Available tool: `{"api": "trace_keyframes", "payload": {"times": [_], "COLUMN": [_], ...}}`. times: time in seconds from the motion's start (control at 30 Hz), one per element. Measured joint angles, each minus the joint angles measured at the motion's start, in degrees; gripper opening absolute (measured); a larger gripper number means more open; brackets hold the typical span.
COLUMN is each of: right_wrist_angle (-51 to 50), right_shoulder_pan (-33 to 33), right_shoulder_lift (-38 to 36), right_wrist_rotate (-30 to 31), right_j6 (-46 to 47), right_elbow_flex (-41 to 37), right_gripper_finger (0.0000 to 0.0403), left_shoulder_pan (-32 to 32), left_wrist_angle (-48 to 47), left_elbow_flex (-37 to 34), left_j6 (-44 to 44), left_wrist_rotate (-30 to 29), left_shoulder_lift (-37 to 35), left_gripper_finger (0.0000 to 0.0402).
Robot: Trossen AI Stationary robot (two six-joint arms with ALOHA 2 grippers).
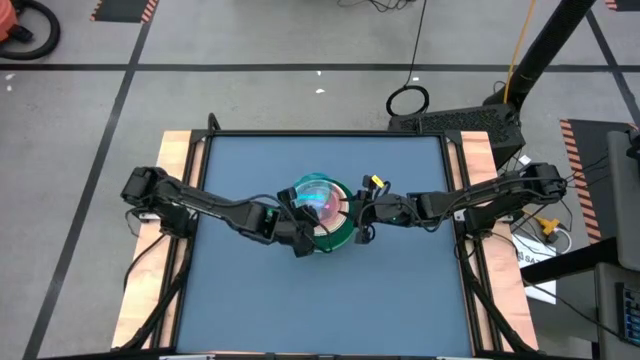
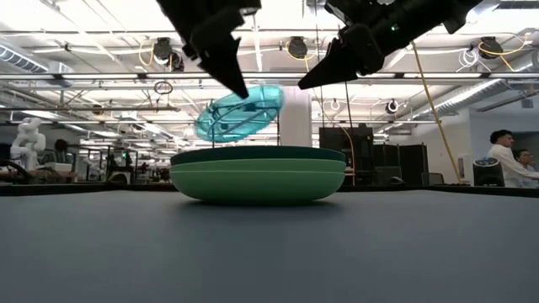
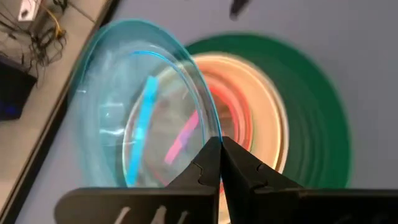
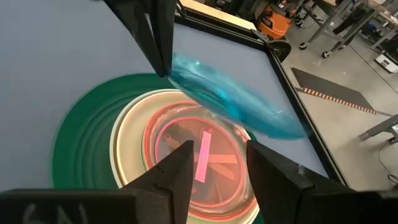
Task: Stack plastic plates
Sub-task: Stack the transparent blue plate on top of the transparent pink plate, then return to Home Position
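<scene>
A stack of plates (image 1: 338,234) sits mid-table: dark and light green large plates (image 2: 257,172) at the bottom, a cream plate (image 4: 127,155) on them, and a small translucent pink plate (image 4: 199,165) with a stripe on top. My left gripper (image 3: 221,149) is shut on a small translucent blue plate (image 3: 140,112), which is tilted in the air above the stack (image 2: 240,112). My right gripper (image 4: 217,168) is open. It hovers over the right side of the stack (image 1: 362,215) and touches nothing. My left gripper pinches the blue plate's rim (image 3: 210,127) between its two fingers, at the edge nearest the arm. The fingers slant down from the table's left (image 2: 227,67). The plate is lifted clear of the stack and tilted, with its held edge high.
Bare blue table surface (image 1: 250,290) lies all around the stack. Wooden side rails (image 1: 175,150) and a black frame border the table. People stand far off in the room (image 2: 505,156) beyond the table.
</scene>
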Motion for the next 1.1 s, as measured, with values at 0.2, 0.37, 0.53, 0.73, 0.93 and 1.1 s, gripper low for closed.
{"api": "trace_keyframes", "payload": {"times": [0.2, 0.37, 0.53, 0.73, 0.93, 1.1], "right_wrist_angle": [-0.7, -1.2, -1.2, -1.4, -1.2, -0.9], "right_shoulder_pan": [0.0, 0.0, 0.0, 0.0, 0.0, 0.0], "right_shoulder_lift": [0.0, 0.0, 0.0, 0.0, 0.0, 0.0], "right_wrist_rotate": [0.1, 0.2, 0.2, 0.2, 0.0, -0.2], "right_j6": [-0.4, -0.4, -0.4, -0.3, 0.9, 1.1], "right_elbow_flex": [0.0, 0.0, 0.0, 0.0, 0.0, 0.0], "right_gripper_finger": [0.0139, 0.0139, 0.0139, 0.0139, 0.0139, 0.0139], "left_shoulder_pan": [0.9, 2.0, 2.0, 0.1, -4.5, -10.1], "left_wrist_angle": [0.5, 1.4, 0.6, -3.0, -9.6, -14.6], "left_elbow_flex": [-0.1, 0.0, 0.0, -0.1, 0.0, -0.2], "left_j6": [0.0, 0.2, 1.3, -0.3, -0.7, 5.2], "left_wrist_rotate": [1.3, 1.3, 1.3, -5.0, -13.1, -16.4], "left_shoulder_lift": [1.9, 1.8, 1.7, -0.2, -5.8, -9.5], "left_gripper_finger": [0.005, 0.007, 0.0071, 0.0071, 0.0072, 0.0072]}}
